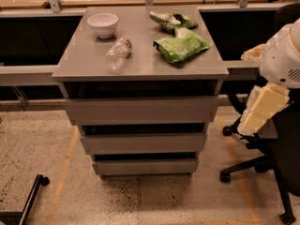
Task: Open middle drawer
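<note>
A grey cabinet (pixel 140 67) has three stacked drawers with flat handleless fronts. The middle drawer (pixel 143 143) sits between the taller, wider top front (pixel 140 109) and the shorter, narrower bottom front (pixel 145 166). Its front stands set back under the top one, and its inside does not show. My arm is at the right edge, with a white shell (pixel 281 55) and a cream end piece. My gripper (pixel 257 116) hangs there, to the right of the cabinet and higher than its top, apart from it.
On the cabinet top lie a white bowl (pixel 103 24), a crushed clear bottle (pixel 117 53) and two green bags (pixel 182 47) (pixel 171 20). A black office chair (pixel 276 163) stands at the right. A black bar (pixel 28 203) lies at the lower left of the floor.
</note>
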You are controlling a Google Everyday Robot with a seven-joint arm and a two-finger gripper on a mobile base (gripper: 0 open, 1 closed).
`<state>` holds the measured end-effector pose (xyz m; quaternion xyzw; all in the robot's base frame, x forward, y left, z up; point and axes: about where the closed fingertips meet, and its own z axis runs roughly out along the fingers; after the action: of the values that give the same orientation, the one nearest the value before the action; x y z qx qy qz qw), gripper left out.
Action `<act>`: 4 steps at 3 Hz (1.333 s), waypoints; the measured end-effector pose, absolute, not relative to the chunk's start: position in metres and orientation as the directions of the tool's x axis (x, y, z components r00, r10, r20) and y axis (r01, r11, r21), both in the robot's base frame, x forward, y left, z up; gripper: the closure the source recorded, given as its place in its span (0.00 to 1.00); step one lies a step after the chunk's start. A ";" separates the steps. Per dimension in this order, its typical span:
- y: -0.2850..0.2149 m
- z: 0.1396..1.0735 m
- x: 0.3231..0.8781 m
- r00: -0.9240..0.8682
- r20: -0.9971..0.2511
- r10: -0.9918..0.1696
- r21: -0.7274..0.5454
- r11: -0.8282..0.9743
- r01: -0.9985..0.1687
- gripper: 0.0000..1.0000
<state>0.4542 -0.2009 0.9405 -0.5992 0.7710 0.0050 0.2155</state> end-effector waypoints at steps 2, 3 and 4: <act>-0.197 0.909 0.472 -0.174 -0.414 -0.894 -0.240 0.292 -0.926 0.00; -0.206 0.904 0.468 -0.200 -0.418 -0.886 -0.217 0.312 -0.925 0.00; -0.204 0.875 0.469 -0.186 -0.441 -0.878 -0.170 0.285 -0.943 0.00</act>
<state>0.4687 -0.2044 0.8747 -0.5937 0.7670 0.0698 0.2333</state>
